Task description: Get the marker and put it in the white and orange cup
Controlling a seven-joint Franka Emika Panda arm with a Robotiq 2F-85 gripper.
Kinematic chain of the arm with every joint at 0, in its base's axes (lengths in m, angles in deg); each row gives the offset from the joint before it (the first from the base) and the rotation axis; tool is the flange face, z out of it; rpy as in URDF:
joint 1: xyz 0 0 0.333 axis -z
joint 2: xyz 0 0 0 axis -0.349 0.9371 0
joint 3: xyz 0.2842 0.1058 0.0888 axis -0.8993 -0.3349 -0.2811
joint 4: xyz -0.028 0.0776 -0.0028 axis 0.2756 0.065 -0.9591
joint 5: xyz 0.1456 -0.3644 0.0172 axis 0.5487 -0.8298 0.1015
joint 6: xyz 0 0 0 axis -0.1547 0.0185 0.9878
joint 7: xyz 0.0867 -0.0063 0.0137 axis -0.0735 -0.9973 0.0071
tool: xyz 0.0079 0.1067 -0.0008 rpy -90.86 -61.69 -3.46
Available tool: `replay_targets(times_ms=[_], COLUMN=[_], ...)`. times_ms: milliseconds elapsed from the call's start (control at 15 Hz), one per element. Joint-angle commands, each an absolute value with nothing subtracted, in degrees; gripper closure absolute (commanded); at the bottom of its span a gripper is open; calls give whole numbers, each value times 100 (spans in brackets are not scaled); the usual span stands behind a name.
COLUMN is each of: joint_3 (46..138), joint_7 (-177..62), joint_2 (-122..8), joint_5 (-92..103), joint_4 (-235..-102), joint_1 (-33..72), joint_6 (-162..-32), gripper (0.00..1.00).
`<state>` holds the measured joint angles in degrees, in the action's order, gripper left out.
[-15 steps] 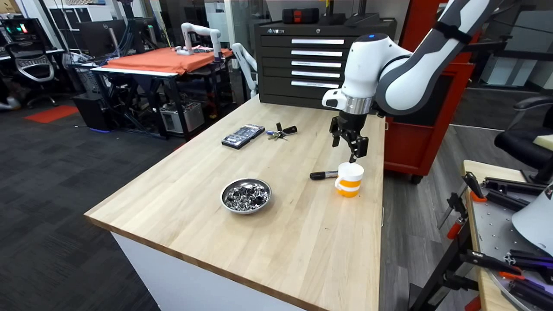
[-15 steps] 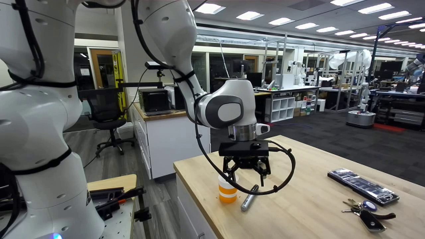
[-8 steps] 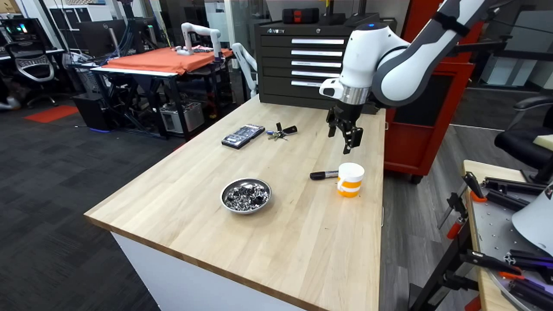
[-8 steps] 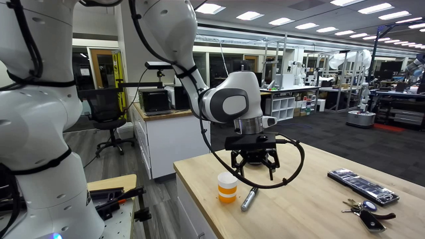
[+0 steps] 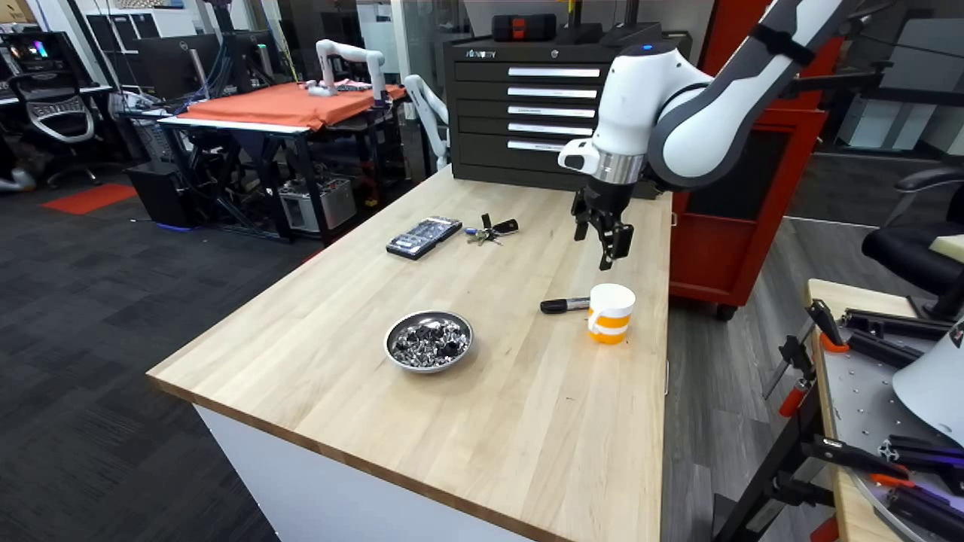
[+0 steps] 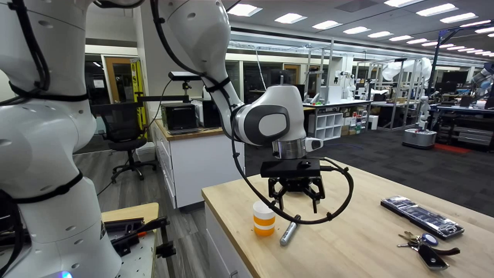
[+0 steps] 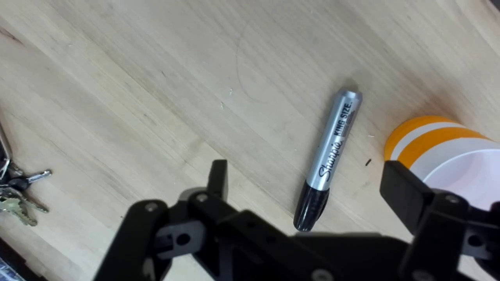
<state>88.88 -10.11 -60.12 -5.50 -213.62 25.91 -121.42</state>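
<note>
Table (image 5: 520,429): wooden top is running from near to far in an exterior view; left and right are going by that view.
Bowl (image 5: 425,368): metal, is sitting near left, holding shiny bits (image 5: 429,345).
Cup (image 5: 611,313): white with orange bands, is standing upright by the right edge, handle facing left.
Marker (image 7: 329,160): silver barrel, black cap, is lying flat on the table just left of the cup, one end hiding behind it; wrist view is showing a gap between the two.
Gripper (image 6: 298,208): is hovering above the table near marker and cup, released, fingers (image 7: 404,195) standing wide apart; wrist view is showing the marker between them.
Arm (image 5: 636,98): white, is hanging over the right side.
Case (image 5: 424,238): flat, dark-edged, is lying farther back, left.
Keys (image 5: 491,230): are lying just right of the case.
Toolbox (image 5: 557,105): black, is standing at the far end.
Cloth (image 5: 282,105): orange, is lying far left, small robot arm (image 5: 349,51) standing on it.
</note>
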Motion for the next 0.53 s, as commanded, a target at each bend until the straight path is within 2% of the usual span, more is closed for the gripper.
replay_targets(times_ms=[0, 467], joint_3=[8715, 8344], joint_7=[-816, -656], joint_2=[-5872, -5664], joint_5=[-369, 99], joint_4=[-21485, -21475], joint_1=[2734, 2868], joint_6=[-12399, -12364], gripper=[0, 0])
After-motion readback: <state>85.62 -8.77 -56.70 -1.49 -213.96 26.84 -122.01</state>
